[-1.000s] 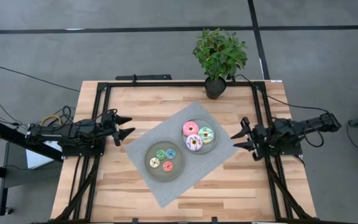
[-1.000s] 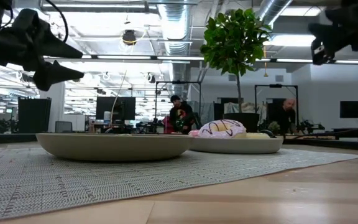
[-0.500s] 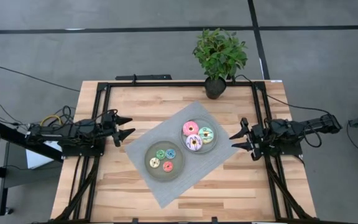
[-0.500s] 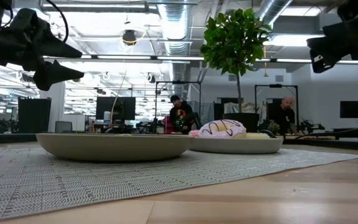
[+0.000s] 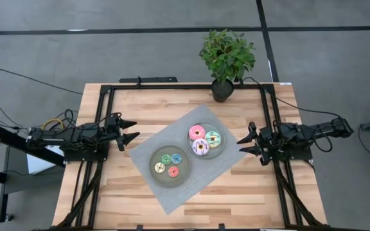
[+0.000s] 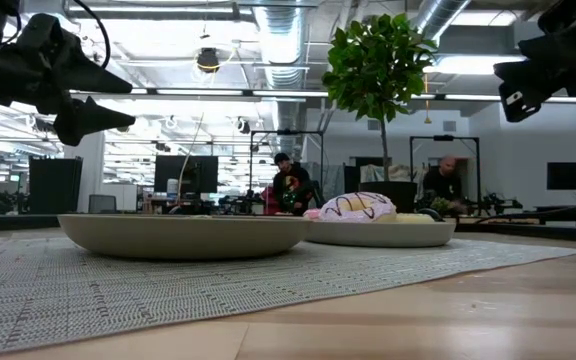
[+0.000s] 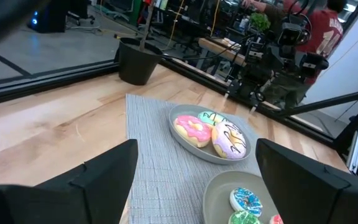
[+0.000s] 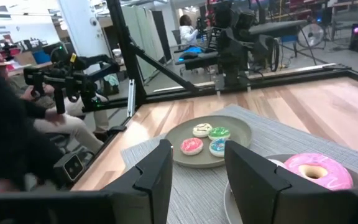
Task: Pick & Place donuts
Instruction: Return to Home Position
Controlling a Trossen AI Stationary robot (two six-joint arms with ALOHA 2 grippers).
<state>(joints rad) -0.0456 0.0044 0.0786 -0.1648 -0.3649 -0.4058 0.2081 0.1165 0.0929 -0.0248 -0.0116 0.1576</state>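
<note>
Three larger donuts, pink (image 5: 196, 132), yellow-green (image 5: 212, 138) and purple-white (image 5: 200, 147), lie on a grey plate (image 5: 218, 150). Several tiny donuts (image 5: 170, 164) lie on a second grey plate (image 5: 156, 178) nearer the table's front. Both plates stand on a grey placemat (image 5: 191, 189). My left gripper (image 5: 129, 131) hovers open over the table left of the mat; its wrist view shows both plates ahead, with the pink donut (image 7: 192, 130) on the farther one. My right gripper (image 5: 245, 144) hovers partly shut just right of the mat, with the pink donut (image 8: 316, 169) close before it.
A potted plant (image 5: 226, 59) stands at the table's far edge, behind the mat. A black frame (image 5: 172, 86) runs around the tabletop. Bare wood (image 5: 236, 192) lies in front of the mat. People sit in the room beyond the table (image 6: 290, 185).
My right gripper has moved a little toward the table's left, closer to the plate of larger donuts, and come slightly lower. It stays partly shut. The donuts, plates and left arm have kept still.
</note>
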